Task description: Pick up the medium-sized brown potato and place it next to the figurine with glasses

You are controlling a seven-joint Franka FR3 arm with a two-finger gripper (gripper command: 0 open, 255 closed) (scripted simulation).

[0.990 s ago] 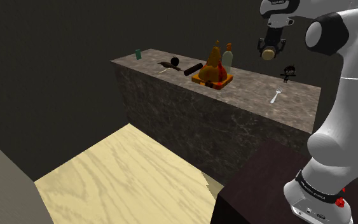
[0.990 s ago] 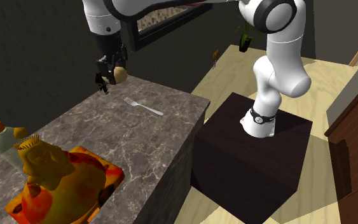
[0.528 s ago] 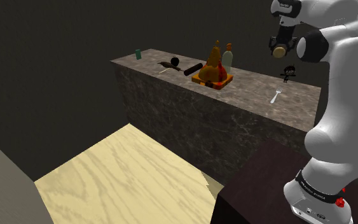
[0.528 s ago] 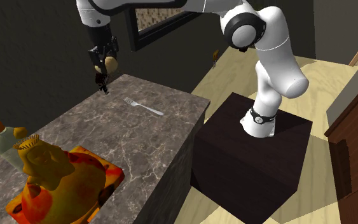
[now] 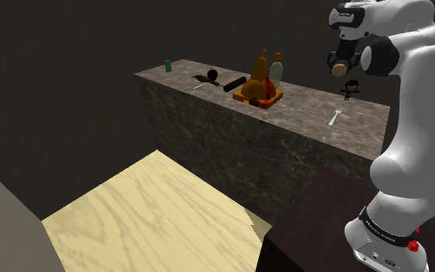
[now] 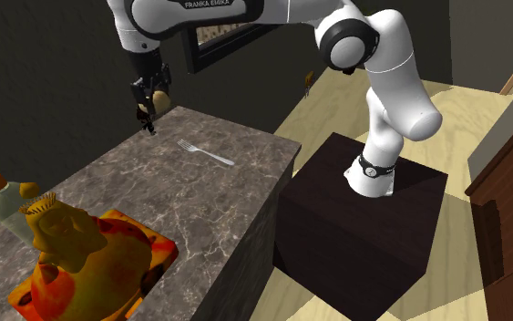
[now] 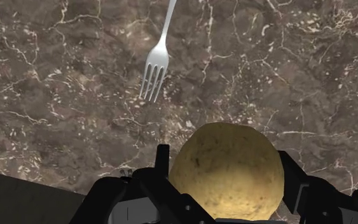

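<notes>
Half done, it seems: the hand [image 5: 338,66] clamps the tan potato [image 7: 227,172] aloft near the dark figurine [image 5: 351,88], not yet set on the counter [image 5: 300,110]

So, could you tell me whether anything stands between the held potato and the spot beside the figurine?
Nothing visible does. The potato, clasped in the jaws, hangs close above the figurine; the counter beside it is bare, and the fork lies apart, nearer the stand.
</notes>
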